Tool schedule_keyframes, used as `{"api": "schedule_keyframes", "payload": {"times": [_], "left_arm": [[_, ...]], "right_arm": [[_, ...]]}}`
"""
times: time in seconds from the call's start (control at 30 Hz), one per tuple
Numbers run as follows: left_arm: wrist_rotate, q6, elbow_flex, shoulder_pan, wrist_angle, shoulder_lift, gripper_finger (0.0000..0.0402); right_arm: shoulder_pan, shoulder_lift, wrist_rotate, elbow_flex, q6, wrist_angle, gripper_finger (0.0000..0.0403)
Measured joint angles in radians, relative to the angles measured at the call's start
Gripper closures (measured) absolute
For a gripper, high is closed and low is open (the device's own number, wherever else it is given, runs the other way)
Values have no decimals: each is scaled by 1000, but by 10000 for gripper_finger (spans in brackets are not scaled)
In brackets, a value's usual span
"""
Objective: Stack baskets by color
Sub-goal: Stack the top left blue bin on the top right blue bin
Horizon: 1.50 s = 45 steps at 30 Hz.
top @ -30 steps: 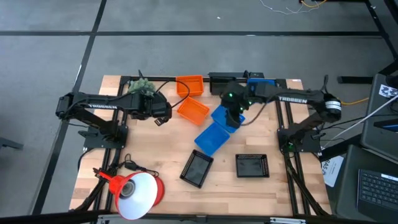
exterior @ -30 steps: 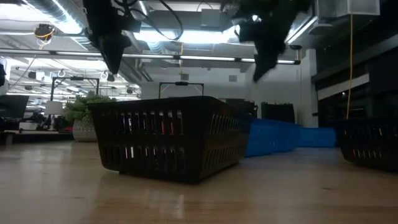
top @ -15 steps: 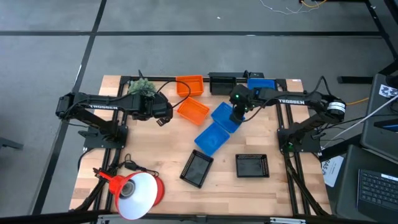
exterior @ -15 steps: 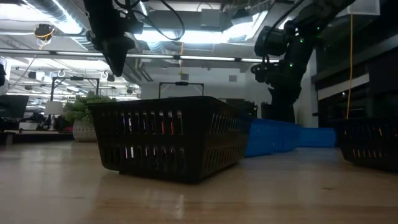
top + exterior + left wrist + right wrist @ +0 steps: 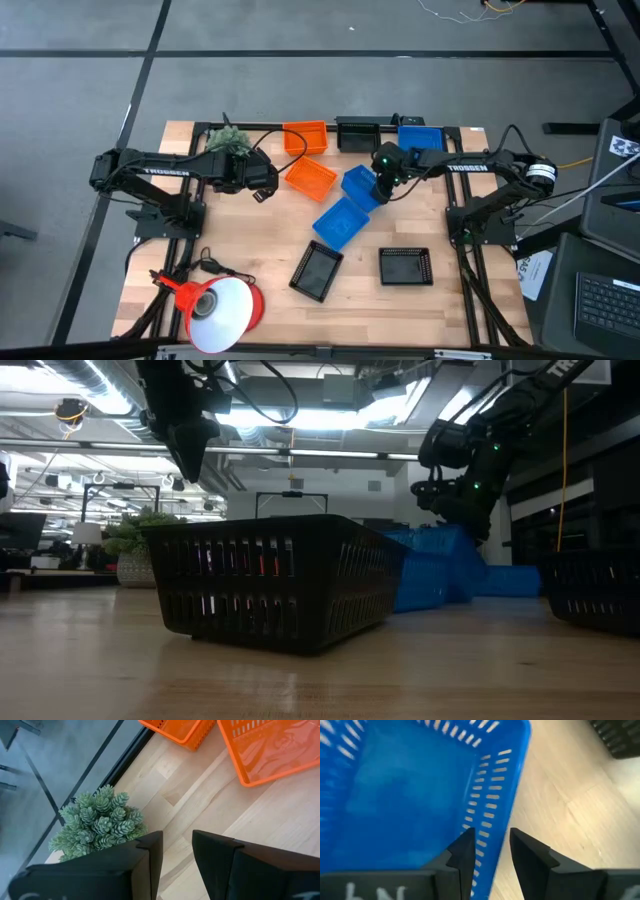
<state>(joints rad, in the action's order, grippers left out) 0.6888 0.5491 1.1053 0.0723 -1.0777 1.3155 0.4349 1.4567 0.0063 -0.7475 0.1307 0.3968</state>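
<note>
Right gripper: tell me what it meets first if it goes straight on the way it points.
Probably the side wall of the blue basket; the right gripper straddles that rim, fingers open.

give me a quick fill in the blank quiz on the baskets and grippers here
1. The right gripper straddles the wall of a ____ basket.
2. The left gripper hangs near the small green ____.
3. The two baskets nearest the lamp are ____.

Missing words: blue; plant; black
</note>
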Motion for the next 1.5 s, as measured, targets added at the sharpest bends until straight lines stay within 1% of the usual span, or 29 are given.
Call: {"api": "schedule_keyframes", "payload": {"times": [0.13, 0.27, 0.5, 0.7, 0.9, 0.97, 1.07, 1.13, 1.2, 1.27, 1.33, 1.43, 1.5], "left_arm": [[0, 0, 0, 0, 0, 0, 304], [0, 0, 0, 0, 0, 0, 304], [0, 0, 0, 0, 0, 0, 304], [0, 1, 0, 0, 2, 0, 304], [0, 1, 0, 0, 4, 0, 304], [0, 0, 0, 0, 4, 0, 304], [0, 1, 0, 0, 6, 0, 304], [0, 0, 0, 0, 11, 0, 304], [0, 0, 0, 0, 16, 0, 304], [0, 0, 0, 0, 17, 0, 304], [0, 0, 0, 0, 18, 0, 304], [0, 0, 0, 0, 18, 0, 304], [0, 0, 0, 0, 19, 0, 304]], "right_arm": [[-1, -1, -8, -50, 22, -6, 281], [0, -2, -7, -91, -11, 8, 281], [0, 2, 5, -98, -19, 31, 281], [0, 57, 35, -98, -9, 46, 281], [0, 128, 37, -98, 6, 47, 284], [0, 148, 37, -97, 8, 55, 304], [0, 150, 35, -110, -54, 72, 376], [0, 132, 14, -162, -82, 155, 392], [0, 110, -13, -246, -118, 303, 398], [-1, 89, 10, -344, -178, 479, 399], [3, 69, 103, -456, -243, 649, 400], [48, 63, 318, -629, -305, 878, 401], [94, 63, 419, -731, -315, 954, 401]]}}
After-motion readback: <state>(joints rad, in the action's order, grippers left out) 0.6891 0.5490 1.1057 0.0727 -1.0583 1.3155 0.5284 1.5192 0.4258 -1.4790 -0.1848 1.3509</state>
